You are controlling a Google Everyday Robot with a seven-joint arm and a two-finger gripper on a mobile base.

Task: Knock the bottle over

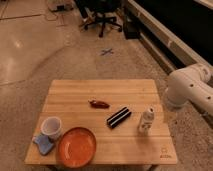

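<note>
The bottle [146, 120] is small, pale and translucent with a white cap. It stands upright near the right edge of the wooden table [107, 90]. A flat black bar [118, 117] lies just left of it. The robot's white arm [189, 88] comes in from the right edge, above and to the right of the bottle and apart from it. The gripper itself is out of view, past the frame's right side.
A white cup [51, 127] stands front left beside a blue sponge [44, 144]. An orange plate [77, 145] lies at the front. A small red object [99, 104] lies mid-table. An office chair [102, 15] stands far behind on the floor.
</note>
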